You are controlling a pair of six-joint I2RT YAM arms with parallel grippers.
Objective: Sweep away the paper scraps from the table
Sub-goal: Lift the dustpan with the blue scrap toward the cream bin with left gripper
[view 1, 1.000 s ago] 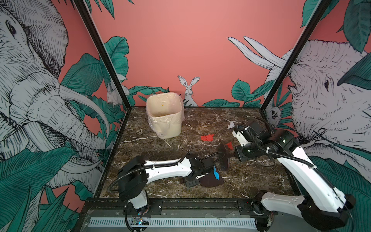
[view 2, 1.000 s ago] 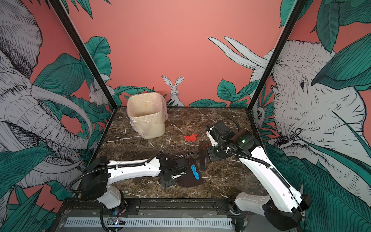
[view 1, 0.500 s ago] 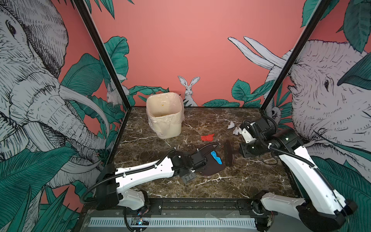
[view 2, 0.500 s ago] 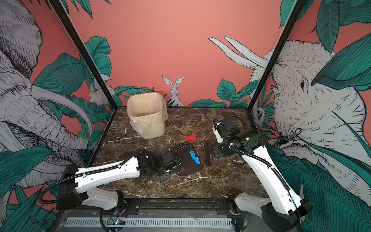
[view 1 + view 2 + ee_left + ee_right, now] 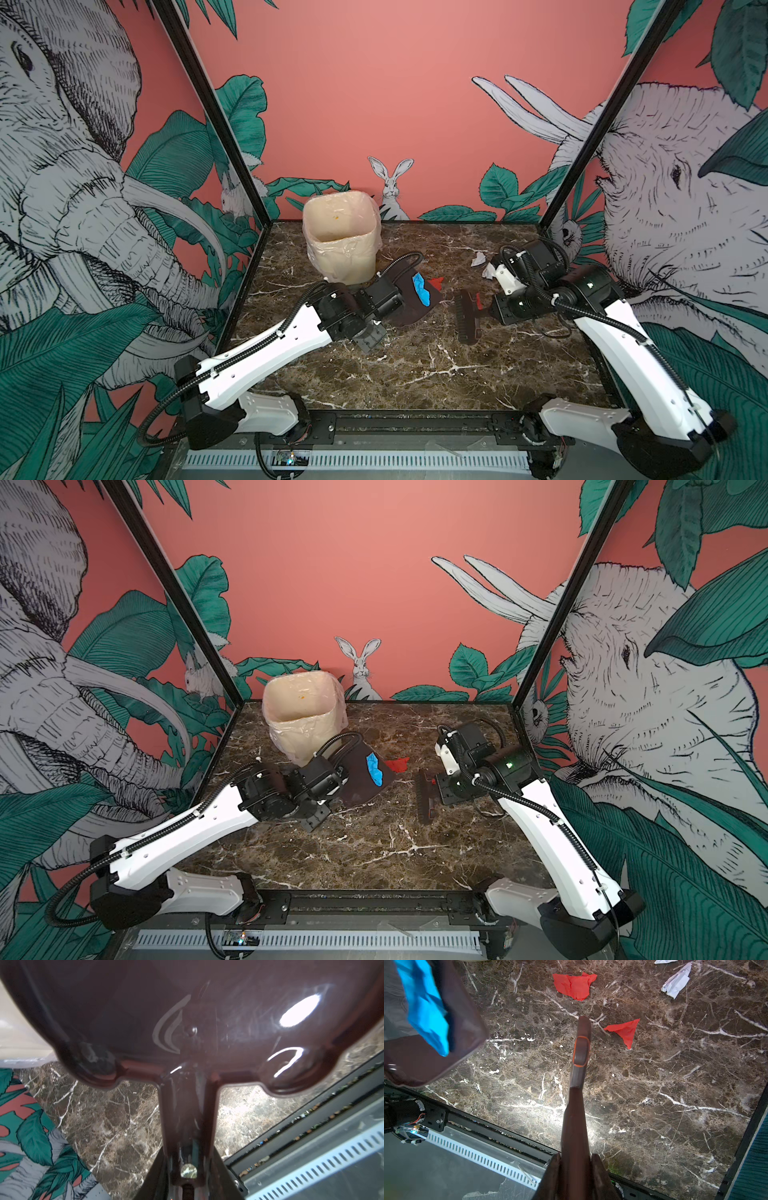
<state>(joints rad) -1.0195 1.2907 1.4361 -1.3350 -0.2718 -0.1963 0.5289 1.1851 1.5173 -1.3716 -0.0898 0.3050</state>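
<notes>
Left end effector [image 5: 188, 1180] closed on handle of dark brown dustpan [image 5: 405, 316], dustpan above marble bench [image 5: 415, 365] beside lined bin [image 5: 340, 245], blue paper scrap [image 5: 420, 289] inside, right end effector [image 5: 576, 1178] closed on brush [image 5: 465, 318] handle, red scraps [image 5: 574, 985] on bench near brush head, white scraps [image 5: 677, 980] beyond

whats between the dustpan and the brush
Just table, bare but for tiny white flecks, in the right wrist view; the larger red scrap sits aside.
</notes>
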